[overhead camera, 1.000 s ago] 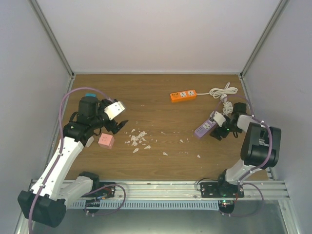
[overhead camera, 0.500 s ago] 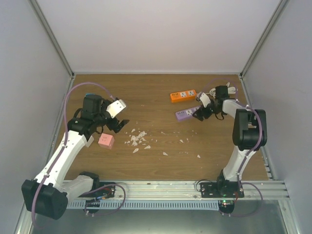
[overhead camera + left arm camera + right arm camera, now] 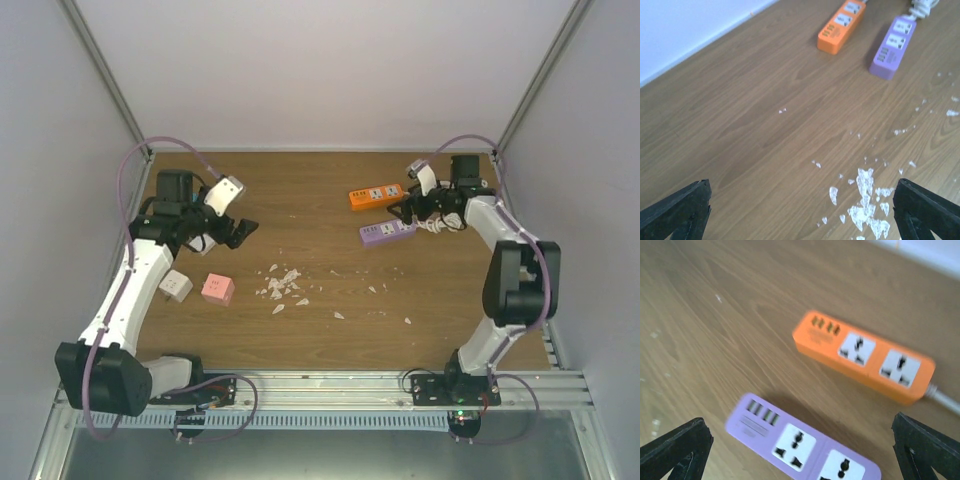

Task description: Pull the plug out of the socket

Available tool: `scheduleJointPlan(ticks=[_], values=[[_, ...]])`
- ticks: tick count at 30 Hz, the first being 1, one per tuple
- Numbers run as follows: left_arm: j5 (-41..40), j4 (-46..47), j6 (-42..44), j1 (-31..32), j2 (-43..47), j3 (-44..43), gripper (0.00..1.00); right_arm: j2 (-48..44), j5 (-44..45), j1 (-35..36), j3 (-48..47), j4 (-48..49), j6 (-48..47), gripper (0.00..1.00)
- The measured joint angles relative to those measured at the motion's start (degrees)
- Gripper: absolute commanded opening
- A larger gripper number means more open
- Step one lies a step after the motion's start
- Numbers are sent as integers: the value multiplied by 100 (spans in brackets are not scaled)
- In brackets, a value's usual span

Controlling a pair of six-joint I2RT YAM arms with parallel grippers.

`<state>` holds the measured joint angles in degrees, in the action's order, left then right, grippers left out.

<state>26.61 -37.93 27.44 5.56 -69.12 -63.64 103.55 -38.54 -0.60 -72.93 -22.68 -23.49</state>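
An orange power strip [image 3: 375, 196] and a purple power strip [image 3: 387, 232] lie side by side at the back right. In the right wrist view the sockets of the orange strip [image 3: 865, 355] and the purple strip [image 3: 800, 440] are all empty; no plug sits in them. A pink block [image 3: 217, 289] and a white block [image 3: 176, 286] stand apart at the left. My right gripper [image 3: 418, 212] is open and empty above the two strips. My left gripper [image 3: 225, 238] is open and empty, behind the blocks.
White scraps [image 3: 280, 283] are strewn over the middle of the wooden table [image 3: 330, 300]. A white cable [image 3: 922, 7] lies behind the purple strip, mostly hidden under my right arm. Side walls stand close on both sides.
The purple strip moved from the right middle back to beside the orange strip. My right gripper has come off it and moved further back. My left arm swung back, uncovering the white block.
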Motion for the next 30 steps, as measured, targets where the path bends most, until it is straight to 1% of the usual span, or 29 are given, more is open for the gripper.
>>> scheduleJointPlan(ticks=[4, 8, 11, 14, 17, 22, 26, 30], values=[[577, -76, -256, -348, -216, -481, 99, -793, -363, 0, -164, -254, -24, 100], [1060, 9, -619, -743, -308, -785, 99, -1355, -619, -63, -455, -358, -15, 100], [1283, 79, -859, -1019, -313, -815, 99, -1652, -809, -229, -529, -450, 2, 100], [1515, 90, -979, -1322, -328, -800, 99, -1917, -1073, -605, -514, -553, 61, 100], [1694, 118, -997, -1659, -326, -647, 99, -2243, -1338, -1113, -330, -566, 131, 100], [1869, 175, -986, -2197, -326, -87, 99, -2664, -1757, -1829, 304, -570, 140, 100], [1947, 214, -885, -2557, -326, 444, 99, -2673, -1961, -2155, 841, -599, 92, 100], [1974, 282, -837, -2750, -284, 756, 99, -2667, -2070, -2326, 1316, -629, -9, 100]])
